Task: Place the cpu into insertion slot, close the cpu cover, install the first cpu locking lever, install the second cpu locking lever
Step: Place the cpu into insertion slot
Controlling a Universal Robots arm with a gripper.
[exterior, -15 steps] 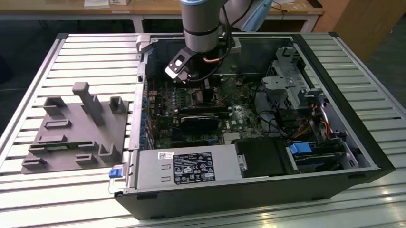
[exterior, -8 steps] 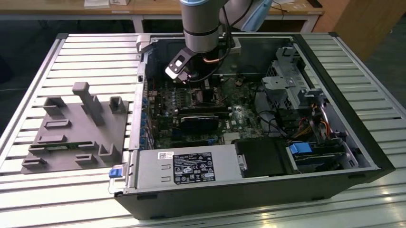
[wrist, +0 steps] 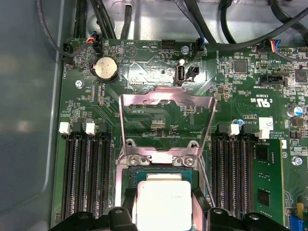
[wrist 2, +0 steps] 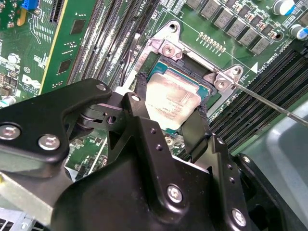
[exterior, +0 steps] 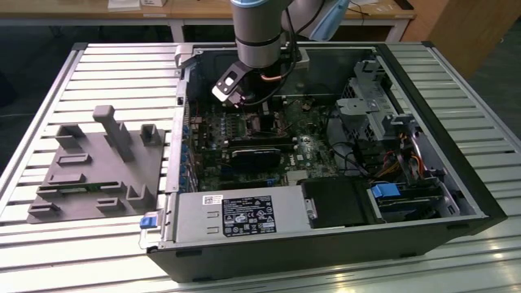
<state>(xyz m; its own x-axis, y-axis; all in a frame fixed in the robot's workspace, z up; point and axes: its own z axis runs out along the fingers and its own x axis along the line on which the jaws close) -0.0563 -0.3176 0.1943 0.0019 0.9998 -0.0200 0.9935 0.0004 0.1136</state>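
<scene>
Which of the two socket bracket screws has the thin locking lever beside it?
The screw where the locking lever runs off over the black memory slots; the other screw has none nearby.

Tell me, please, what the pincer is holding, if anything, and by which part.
The pincer appears to hold the cpu by two opposite side edges, at the slot. The cover stands open.

Bright glare streaks the table (exterior: 366,274) along its near edge in the exterior view; the case (exterior: 326,247) interior lies shadowed. The cpu (wrist: 163,204) top gleams pale in the first wrist view.
</scene>
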